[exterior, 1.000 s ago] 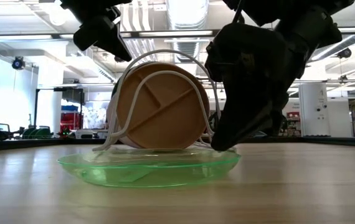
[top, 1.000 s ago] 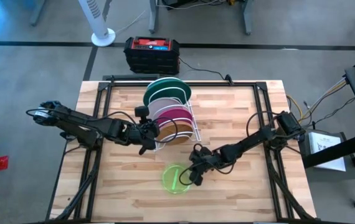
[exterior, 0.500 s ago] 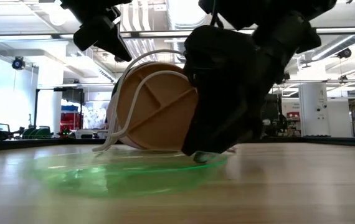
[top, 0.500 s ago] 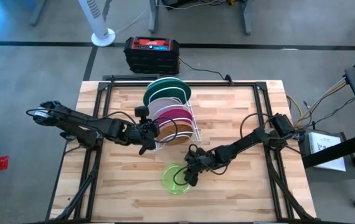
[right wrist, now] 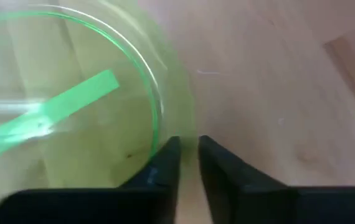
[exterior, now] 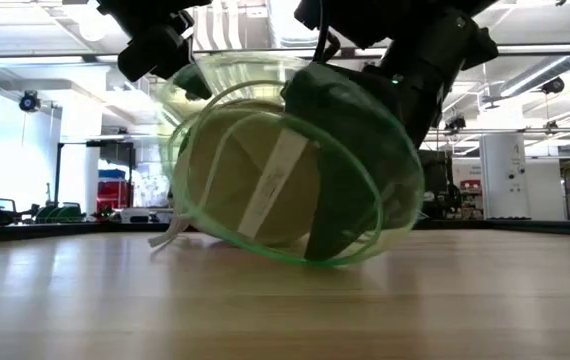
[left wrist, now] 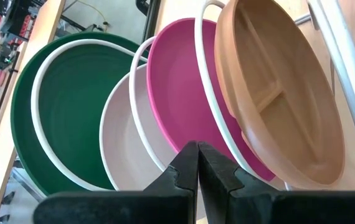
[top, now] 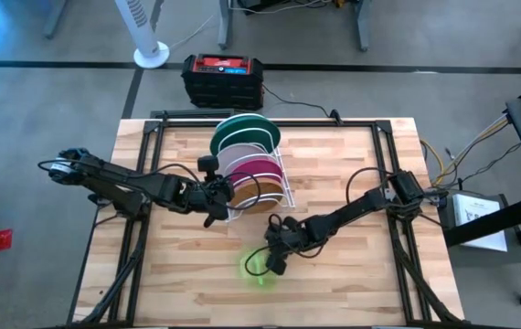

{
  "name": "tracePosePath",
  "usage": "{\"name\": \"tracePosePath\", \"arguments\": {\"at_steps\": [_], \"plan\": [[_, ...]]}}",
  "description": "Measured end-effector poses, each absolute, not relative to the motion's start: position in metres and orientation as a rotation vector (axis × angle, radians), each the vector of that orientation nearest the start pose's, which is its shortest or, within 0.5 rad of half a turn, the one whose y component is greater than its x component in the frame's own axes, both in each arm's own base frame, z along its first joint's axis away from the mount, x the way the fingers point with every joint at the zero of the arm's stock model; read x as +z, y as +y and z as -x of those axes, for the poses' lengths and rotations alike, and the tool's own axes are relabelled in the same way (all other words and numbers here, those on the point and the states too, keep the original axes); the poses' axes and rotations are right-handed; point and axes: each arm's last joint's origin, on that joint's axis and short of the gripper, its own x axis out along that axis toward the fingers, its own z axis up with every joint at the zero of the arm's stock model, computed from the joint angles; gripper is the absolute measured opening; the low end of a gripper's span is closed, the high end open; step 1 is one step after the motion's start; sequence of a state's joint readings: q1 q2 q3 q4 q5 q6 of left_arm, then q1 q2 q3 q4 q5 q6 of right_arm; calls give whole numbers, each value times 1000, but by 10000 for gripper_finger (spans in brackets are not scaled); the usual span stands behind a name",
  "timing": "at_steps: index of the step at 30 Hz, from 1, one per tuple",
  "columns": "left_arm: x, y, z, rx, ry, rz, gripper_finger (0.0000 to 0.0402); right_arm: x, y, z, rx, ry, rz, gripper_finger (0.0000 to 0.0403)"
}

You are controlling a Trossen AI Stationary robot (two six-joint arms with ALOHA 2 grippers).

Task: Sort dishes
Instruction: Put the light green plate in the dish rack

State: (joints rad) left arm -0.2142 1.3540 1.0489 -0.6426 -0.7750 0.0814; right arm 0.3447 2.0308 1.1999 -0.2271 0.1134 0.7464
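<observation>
The translucent lime-green plate [top: 259,268] [exterior: 265,170] stands steeply tilted in front of the white wire rack [top: 279,178], in my right gripper [top: 275,252]. The rack holds the dark green [left wrist: 65,112], white [left wrist: 121,143], magenta [left wrist: 177,93] and divided brown [left wrist: 277,93] plates on edge. My left gripper [top: 213,197] [left wrist: 197,168] is shut and empty, just left of the rack and pointing at those plates. My right gripper holds the lime-green plate's rim [right wrist: 157,134] between its two fingers, one inside the plate and one outside. The fingers slant down from the table's right. The plate is tipped up steeply, its lowest rim [exterior: 337,260] at the tabletop; whether it touches, I cannot tell.
A black and red box [top: 224,78] sits on the floor beyond the table's far edge, and a fan base [top: 151,55] beside it. Bare wood lies near the table's front edge [top: 260,306] and at the right [top: 370,155].
My right gripper has gone toward the table's left edge with the lime-green plate's rim. The plate has gone from lying flat on the table to standing steeply tilted: the held side has stayed low while the opposite rim has risen.
</observation>
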Motion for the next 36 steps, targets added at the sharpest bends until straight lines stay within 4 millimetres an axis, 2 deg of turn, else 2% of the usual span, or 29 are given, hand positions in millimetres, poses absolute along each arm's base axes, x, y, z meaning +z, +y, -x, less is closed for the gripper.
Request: {"name": "tracePosePath", "arguments": {"at_steps": [2, 9, 14, 21, 31, 36], "plan": [[273, -37, -265, 485, 868, -530, 0, 116, 130, -372, -190, 1043, -434, 8], [273, -37, -265, 485, 868, -530, 0, 125, 126, -364, -273, 1040, -383, 2], [273, -37, -265, 485, 869, -531, 0, 148, 124, -353, -377, 984, -277, 0], [273, -37, -265, 483, 867, -535, 0, 178, 121, -340, -438, 911, -176, 0], [272, -37, -264, 483, 873, -539, 0, 199, 124, -320, -564, 855, 16, 0], [272, -37, -264, 482, 874, -545, 0, 227, 129, -302, -625, 733, 97, 0]]}}
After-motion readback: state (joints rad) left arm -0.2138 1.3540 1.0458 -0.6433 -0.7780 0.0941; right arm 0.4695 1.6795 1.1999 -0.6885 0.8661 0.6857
